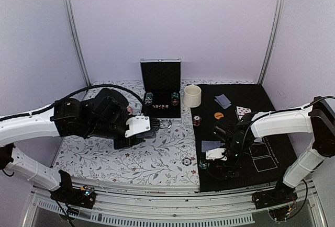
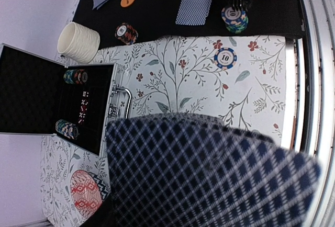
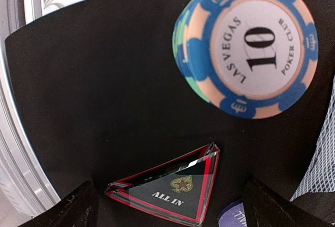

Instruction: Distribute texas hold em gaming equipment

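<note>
The right hand [image 1: 221,156] is positioned low over the black mat [image 1: 259,97] on the right of the tabletop, with its fingers [image 3: 73,208] set wide apart and nothing held between them. In the right wrist view the triangle marker [image 3: 175,190], black with a red edge and lettered ALL IN, is seen lying flat on the mat in the gap between the two fingers, touched by neither. A chip stack [image 3: 246,44], topped by a chip marked 10, stands on the mat just beyond the marker. The edge of a dark blue disc [image 3: 235,217] is seen just beside the marker. The left hand [image 1: 152,126] is held above the floral cloth [image 1: 157,159] near the open case [image 1: 160,88]. Its fingers are hidden, but the playing cards [image 2: 209,174] fill the lower part of its wrist view, so it is judged to be clamped on them. The step in hand is judged to be the pick-up of the marker. For the next move, the right hand is to be lowered until the fingertips reach the mat and then closed across the marker's edges. As the piece is thin and flat, a low, level approach is called for, and the chip stack should not be struck.
</note>
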{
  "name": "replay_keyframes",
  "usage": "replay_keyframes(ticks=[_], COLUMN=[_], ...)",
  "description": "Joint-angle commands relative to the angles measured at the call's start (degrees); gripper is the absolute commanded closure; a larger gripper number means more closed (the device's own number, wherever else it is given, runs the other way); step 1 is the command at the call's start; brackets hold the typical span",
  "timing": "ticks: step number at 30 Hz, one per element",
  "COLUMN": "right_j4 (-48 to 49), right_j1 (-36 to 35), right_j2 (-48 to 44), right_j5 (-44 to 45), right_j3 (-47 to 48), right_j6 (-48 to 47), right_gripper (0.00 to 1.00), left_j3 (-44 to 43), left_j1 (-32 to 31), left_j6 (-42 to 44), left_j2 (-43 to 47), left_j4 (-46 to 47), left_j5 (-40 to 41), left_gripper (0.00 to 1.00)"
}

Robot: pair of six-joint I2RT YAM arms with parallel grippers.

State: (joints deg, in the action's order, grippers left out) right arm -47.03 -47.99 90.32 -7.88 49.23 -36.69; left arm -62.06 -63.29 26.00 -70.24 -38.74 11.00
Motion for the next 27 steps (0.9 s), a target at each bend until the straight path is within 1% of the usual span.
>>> replay_keyframes(ticks=[1,4,8,11,13,19,25,27], right_j4=[0.5,1.3,1.6,1.7,2.0,2.2,0.9,0.3], right_j1=[-0.2,-0.4,-1.1,-1.4,-1.6,-2.2,-2.5,-2.5], right_j2=[0.4,1.7,3.0,2.5,2.1,1.7,-0.4,-1.3], right_j5=[1.2,0.8,3.1,4.5,5.7,5.3,4.5,4.3], right_j3=[-0.7,0.0,0.1,-0.3,-0.9,-1.1,-0.5,-0.3], right_j6=[0.1,0.7,1.4,1.4,1.7,3.1,3.3,3.3], right_gripper=[0.05,0.08,0.15,0.23,0.25,0.35,0.41,0.41], left_j3=[0.4,0.5,0.6,0.7,0.8,1.0,0.9,0.9], left_j1=[0.8,0.9,0.8,0.8,0.8,0.9,0.9,0.8], left_j6=[0.5,0.6,0.6,0.6,0.6,0.8,0.9,0.9], left_j2=[1.6,1.7,1.8,2.1,2.2,2.5,2.5,2.4], left_j4=[0.4,0.5,0.4,0.5,0.5,0.7,0.6,0.6], left_j5=[-0.2,-0.1,-0.1,-0.1,-0.3,-0.2,-0.3,-0.2], left_gripper=[0.57,0.57,0.57,0.57,0.57,0.57,0.57,0.57])
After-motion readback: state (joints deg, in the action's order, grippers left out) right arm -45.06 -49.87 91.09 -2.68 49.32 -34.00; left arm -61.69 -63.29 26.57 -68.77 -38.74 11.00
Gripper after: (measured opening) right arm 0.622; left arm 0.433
